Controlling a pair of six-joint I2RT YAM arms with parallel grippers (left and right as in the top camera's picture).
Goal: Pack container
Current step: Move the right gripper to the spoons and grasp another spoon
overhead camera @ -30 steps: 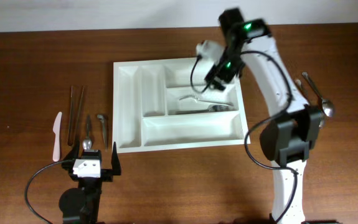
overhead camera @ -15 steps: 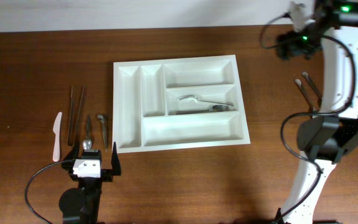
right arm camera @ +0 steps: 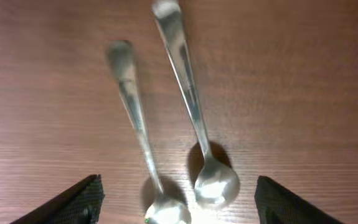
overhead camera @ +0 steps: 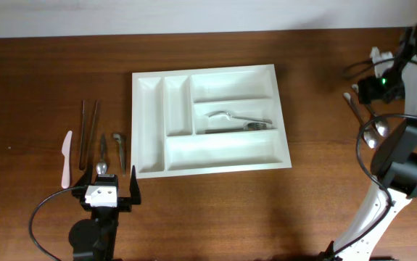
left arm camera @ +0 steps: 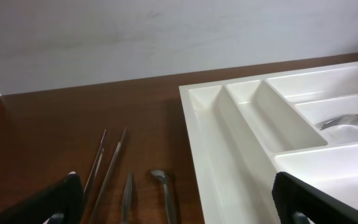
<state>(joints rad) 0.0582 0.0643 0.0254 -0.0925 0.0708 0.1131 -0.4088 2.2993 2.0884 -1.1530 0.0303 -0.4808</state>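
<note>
- Right pincer (right arm camera: 177, 190): released, spread wide, empty, hovering over two slim silver metal spoons (right arm camera: 188, 93) on brown wooden table (overhead camera: 48, 72).
- Large white rectangular plastic cutlery tray (overhead camera: 205, 71): well apart to that pincer's left, mid-table, silver cutlery (overhead camera: 237, 119) in middle long compartment.
- Left pincer (left arm camera: 175, 193): released too, empty, near tray's front left corner, tray ahead to right, loose utensils (overhead camera: 92, 134) ahead to left.
</note>
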